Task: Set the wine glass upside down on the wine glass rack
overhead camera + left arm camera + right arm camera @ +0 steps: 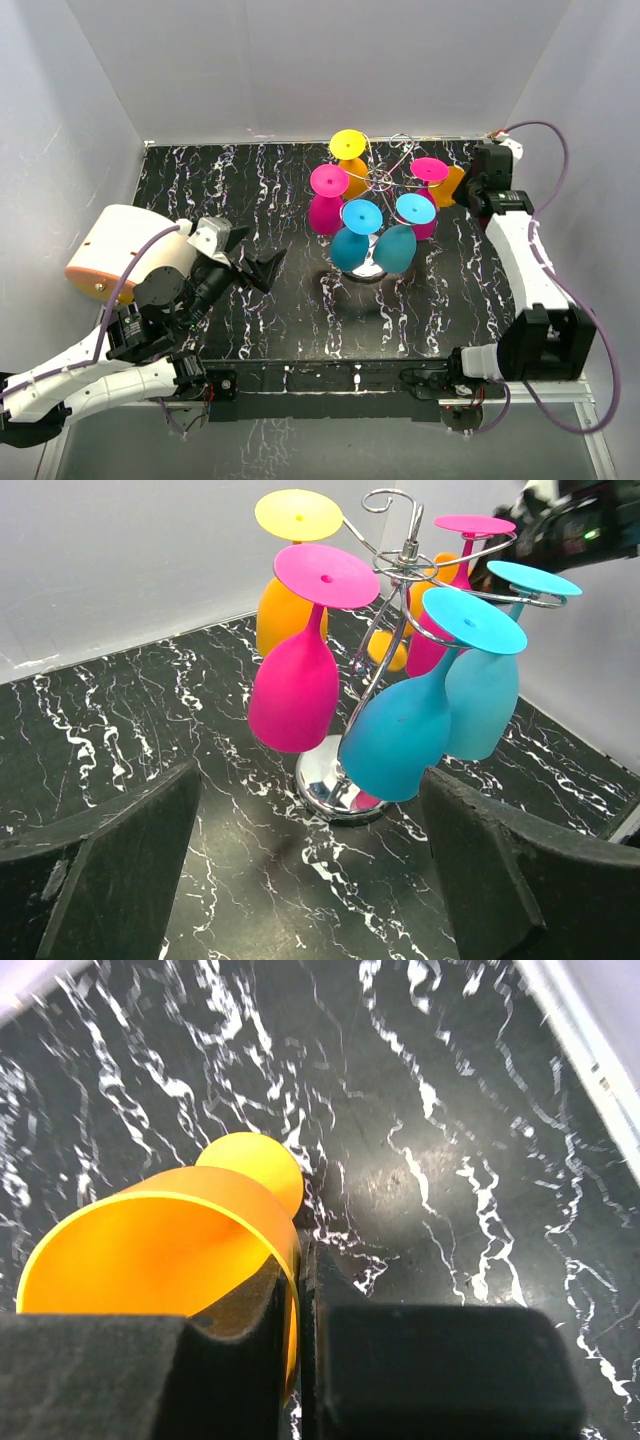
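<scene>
The wine glass rack (pixel 381 181) stands mid-table on its shiny disc base (pixel 333 786). Several coloured glasses hang upside down on it: one orange with a yellow foot (pixel 350 160), two pink (pixel 327 200), two blue (pixel 355 238). My right gripper (pixel 470 188) is shut on the rim of an orange wine glass (pixel 448 186), held just right of the rack. In the right wrist view the rim wall of the glass (pixel 150 1250) sits pinched between the fingers of my right gripper (pixel 300 1270), above the table. My left gripper (pixel 258 258) is open and empty, left of the rack, and it (pixel 310 860) faces the rack (pixel 408 555).
A rounded white and orange object (pixel 112 250) sits at the left edge beside the left arm. White walls close in the black marble table (pixel 250 200) at the back and both sides. The right arm (pixel 520 250) runs along the right edge.
</scene>
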